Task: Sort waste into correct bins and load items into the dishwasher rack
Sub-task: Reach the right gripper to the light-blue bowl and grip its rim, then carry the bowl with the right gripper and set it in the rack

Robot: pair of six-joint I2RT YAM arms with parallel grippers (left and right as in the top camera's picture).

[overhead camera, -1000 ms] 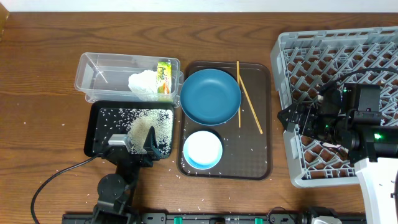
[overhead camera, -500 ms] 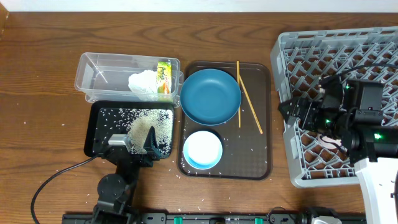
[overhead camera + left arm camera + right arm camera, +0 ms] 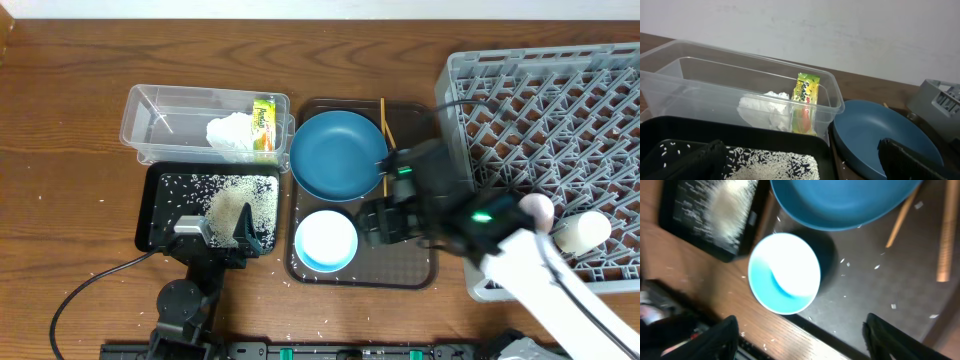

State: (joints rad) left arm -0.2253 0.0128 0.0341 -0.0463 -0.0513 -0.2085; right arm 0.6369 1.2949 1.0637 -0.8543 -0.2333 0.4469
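The crumpled tissue [image 3: 230,135] and the snack wrapper [image 3: 264,125] lie in the clear tub [image 3: 160,110]; both show in the left wrist view, tissue [image 3: 765,107] and wrapper [image 3: 805,100]. Rice [image 3: 245,200] lies in the black tray [image 3: 160,215]. The blue plate [image 3: 338,155], white bowl [image 3: 325,240] and chopsticks [image 3: 383,115] are on the brown tray. Two small cups [image 3: 582,232] lie in the grey rack [image 3: 560,110]. My left gripper [image 3: 215,235] is open and empty over the black tray. My right gripper [image 3: 805,345] is open and empty just off the bowl [image 3: 785,272].
The flat brown serving tray [image 3: 410,265] sits between the black tray and the rack. Loose rice grains are scattered on the wooden table [image 3: 70,200] near the black tray and along the front edge. A black cable [image 3: 90,280] runs at the front left.
My right arm has swung left from over the rack to over the brown tray beside the bowl. The cups now show in the rack. The left arm has not moved.
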